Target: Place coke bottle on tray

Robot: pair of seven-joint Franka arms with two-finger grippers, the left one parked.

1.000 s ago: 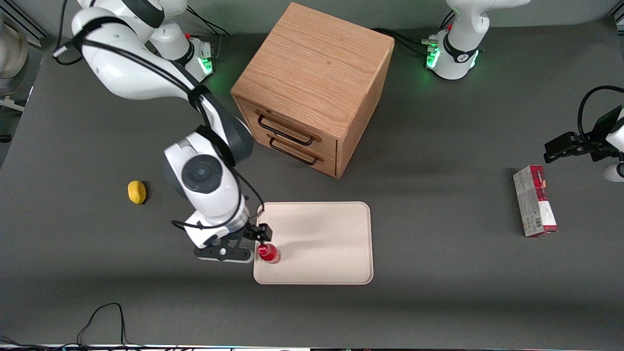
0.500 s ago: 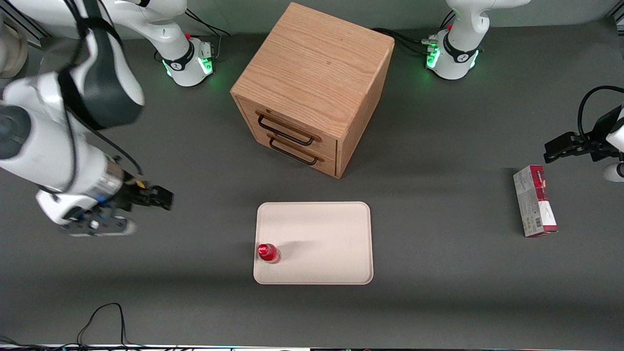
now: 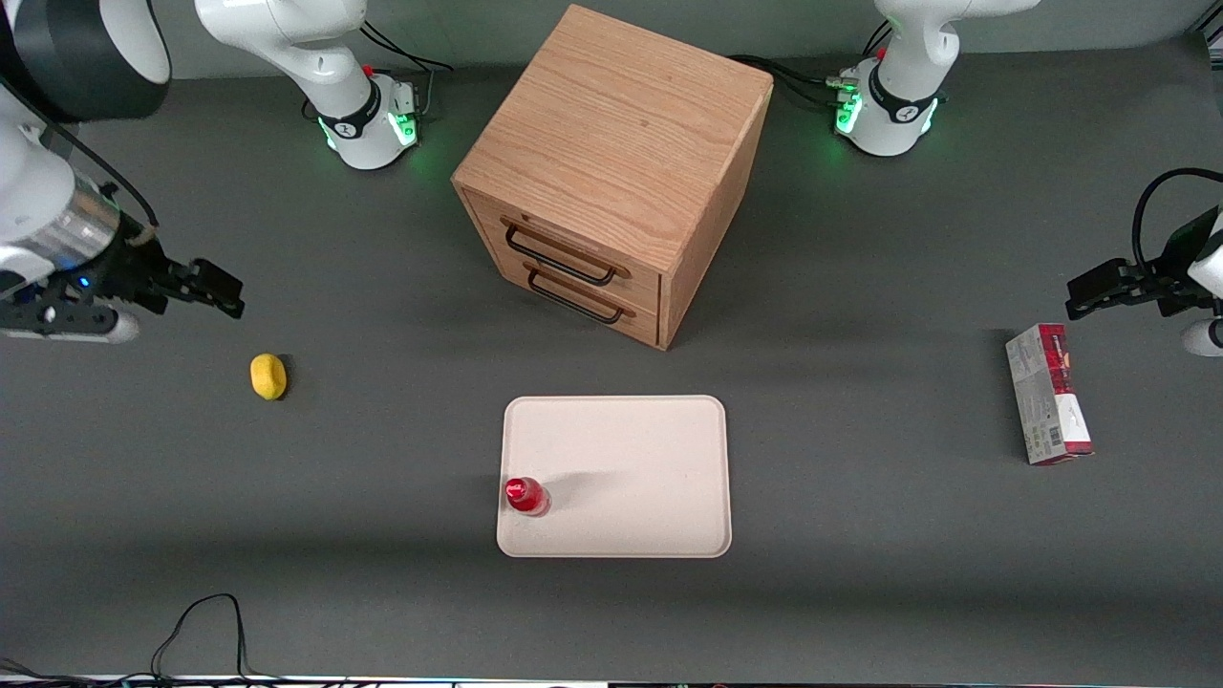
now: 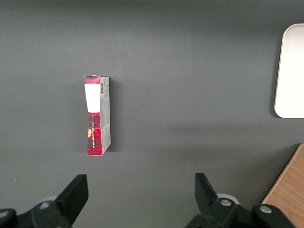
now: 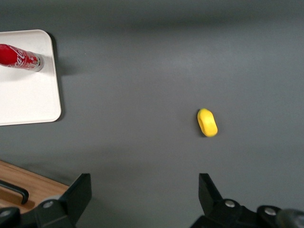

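The coke bottle (image 3: 525, 495), small, glossy and red, stands upright on the cream-white tray (image 3: 631, 449), near the tray's corner closest to the front camera on the working arm's side. In the right wrist view the coke bottle (image 5: 20, 57) shows on the tray (image 5: 28, 99). My gripper (image 3: 208, 290) hangs high over the working arm's end of the table, far from the tray and farther from the camera than the lemon. It is open, with nothing between its fingers (image 5: 80, 191).
A yellow lemon (image 3: 268, 376) lies on the grey table toward the working arm's end. A wooden drawer cabinet (image 3: 611, 172) stands farther from the camera than the tray. A red-and-white carton (image 3: 1048, 393) lies toward the parked arm's end.
My gripper let go of the coke bottle, which stays standing on the tray. The arm has swung away and up toward the working arm's end of the table.
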